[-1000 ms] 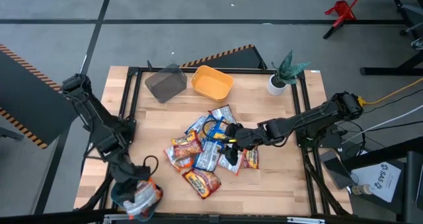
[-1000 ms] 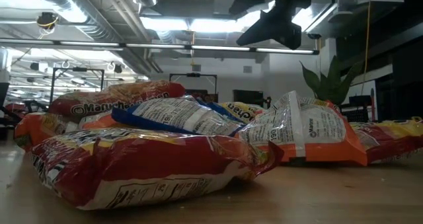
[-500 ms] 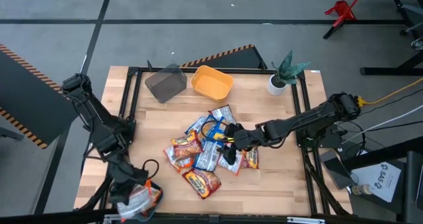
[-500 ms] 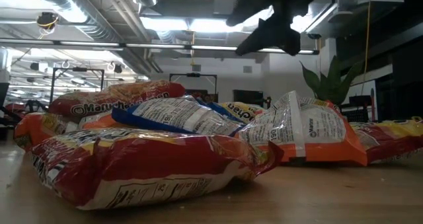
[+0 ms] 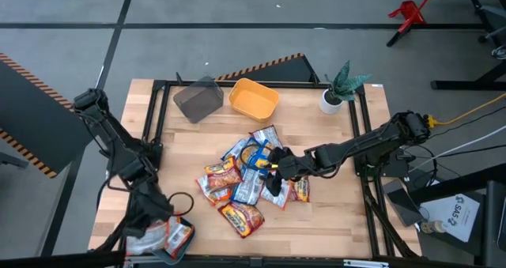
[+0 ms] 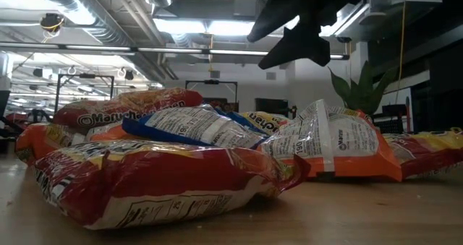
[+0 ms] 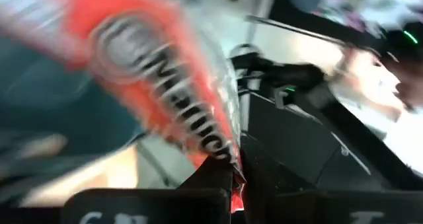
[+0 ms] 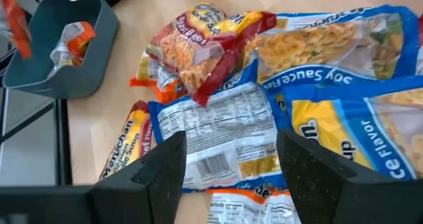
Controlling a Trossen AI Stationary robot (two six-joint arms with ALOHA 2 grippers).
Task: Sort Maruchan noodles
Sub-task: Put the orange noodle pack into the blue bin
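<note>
A pile of Maruchan noodles lies mid-table, with orange-red, blue-yellow and silver-white packets overlapping one another. My right gripper hovers open just above the pile's right side, its fingers over a blue-edged packet lying printed back up. At the near left corner my left gripper is shut on an orange-red packet above a dark teal bin. One orange packet lies in that bin. My left gripper pinches an end edge of the orange-red packet between its two fingers, coming at it slanting downward. The rest of the packet stands out beyond the fingertips. It is lifted clear, over the bin.
A grey bin and a yellow bin stand at the table's far edge, with a potted plant at the far right. Black frame rails run along the table's sides. Bare wood lies between the pile and the far bins.
My left gripper has turned at the wrist over the near left corner. The orange-red packet has swung round with it, toward the table's left edge, and stays clear of the table.
</note>
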